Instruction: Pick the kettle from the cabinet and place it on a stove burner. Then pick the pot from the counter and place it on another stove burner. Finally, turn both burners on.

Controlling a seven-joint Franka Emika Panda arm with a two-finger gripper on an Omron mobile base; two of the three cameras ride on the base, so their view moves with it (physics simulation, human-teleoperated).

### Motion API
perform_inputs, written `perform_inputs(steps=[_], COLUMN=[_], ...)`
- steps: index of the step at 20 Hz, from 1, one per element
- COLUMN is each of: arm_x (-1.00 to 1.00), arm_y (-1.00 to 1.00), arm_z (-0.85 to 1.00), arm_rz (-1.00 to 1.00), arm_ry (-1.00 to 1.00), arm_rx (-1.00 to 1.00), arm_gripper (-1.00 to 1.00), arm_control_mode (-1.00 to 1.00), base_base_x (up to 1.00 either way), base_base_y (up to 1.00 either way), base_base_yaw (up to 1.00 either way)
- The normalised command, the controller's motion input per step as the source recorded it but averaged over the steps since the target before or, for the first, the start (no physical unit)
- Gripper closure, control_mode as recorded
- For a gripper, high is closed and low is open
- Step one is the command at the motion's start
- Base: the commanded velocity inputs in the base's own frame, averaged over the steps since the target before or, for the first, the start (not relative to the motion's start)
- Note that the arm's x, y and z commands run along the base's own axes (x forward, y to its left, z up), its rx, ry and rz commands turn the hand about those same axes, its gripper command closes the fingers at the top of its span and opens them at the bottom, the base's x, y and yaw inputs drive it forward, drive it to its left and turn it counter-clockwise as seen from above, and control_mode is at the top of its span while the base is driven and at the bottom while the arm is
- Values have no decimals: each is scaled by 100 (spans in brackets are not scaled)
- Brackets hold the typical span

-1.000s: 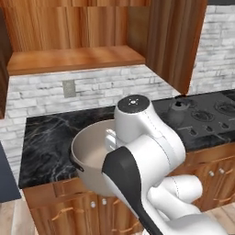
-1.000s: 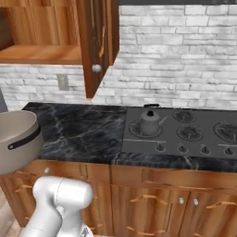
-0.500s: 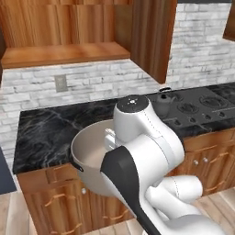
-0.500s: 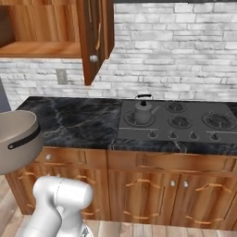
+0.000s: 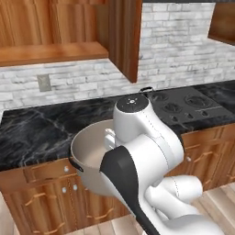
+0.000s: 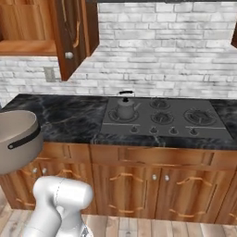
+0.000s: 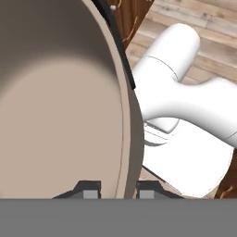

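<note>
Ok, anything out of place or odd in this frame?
Two things stand out. The cabinet door hangs open over the counter. The pot is off the counter, carried by its rim between the fingers, in front of the drawers. The kettle sits upright on a burner.

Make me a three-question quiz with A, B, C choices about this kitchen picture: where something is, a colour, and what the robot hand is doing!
1. Where is the small dark grey metal kettle?
A. on a stove burner
B. on the wooden cabinet shelf
C. on the floor

2. What colour is the wide round pot?
A. bright red
B. beige
C. green

3. What is the gripper doing?
A. hanging open over the stove
B. turning a knob
C. pinching the pot's rim

Answers: 1 A, the kettle stands on the far left burner of the dark cooktop. 2 B, its wall and inside look beige. 3 C, a finger tip sits on each side of the rim.
</note>
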Motion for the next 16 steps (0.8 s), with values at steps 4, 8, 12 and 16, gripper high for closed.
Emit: perform_inputs(steps=[4, 8, 12, 16], arm_x=[0, 0, 0, 0], arm_y=[0, 0, 0, 0], arm_z=[0, 0, 0, 0], arm_rz=[0, 0, 0, 0], arm_ry=[0, 0, 0, 0], arm_rx=[0, 0, 0, 0], arm_gripper=[100, 100, 100, 100], arm_control_mode=[100, 100, 100, 100], base_base_x=[-18, -13, -13, -14], base_base_y=[-62, -64, -65, -64], base_base_yaw=[0, 0, 0, 0])
